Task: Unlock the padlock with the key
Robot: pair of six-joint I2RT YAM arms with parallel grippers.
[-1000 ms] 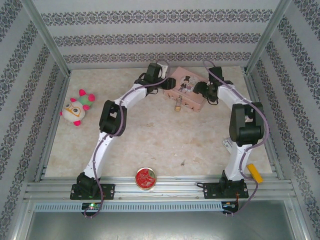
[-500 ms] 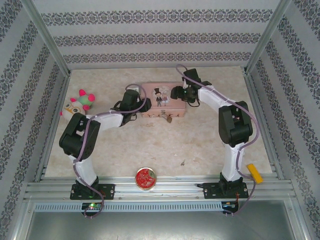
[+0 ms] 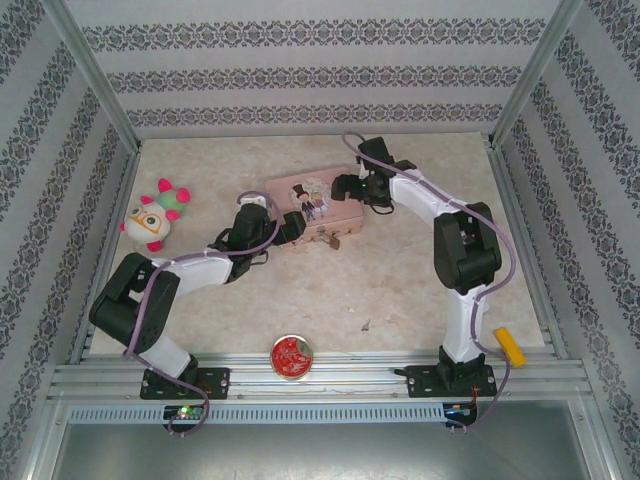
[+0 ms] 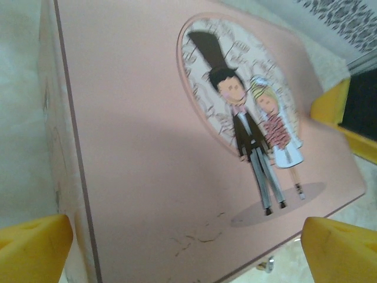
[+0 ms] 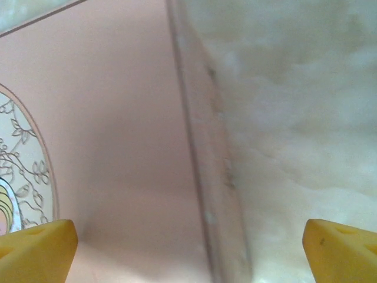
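The pink tin box (image 3: 312, 203) lies at the back middle of the table, its lid showing a bride and groom (image 4: 253, 127). The small brass padlock (image 3: 335, 240) hangs at the box's front edge, and a bit of it peeks below the lid (image 4: 268, 265). The key lies on the table in front of the box. My left gripper (image 3: 292, 226) is at the box's left end, open wide (image 4: 187, 250) over the lid. My right gripper (image 3: 342, 185) is at the box's right back corner, open (image 5: 188, 250) over the lid's edge (image 5: 206, 177). Neither holds anything.
A plush owl toy (image 3: 155, 215) sits at the left. A round red tin (image 3: 292, 357) lies by the near rail, and a yellow block (image 3: 510, 345) lies at the near right. Metal frame posts and patterned walls enclose the table.
The box has shifted left and turned. The left arm has folded down and back to the left, and the right arm has followed the box. Both grippers have opened wider.
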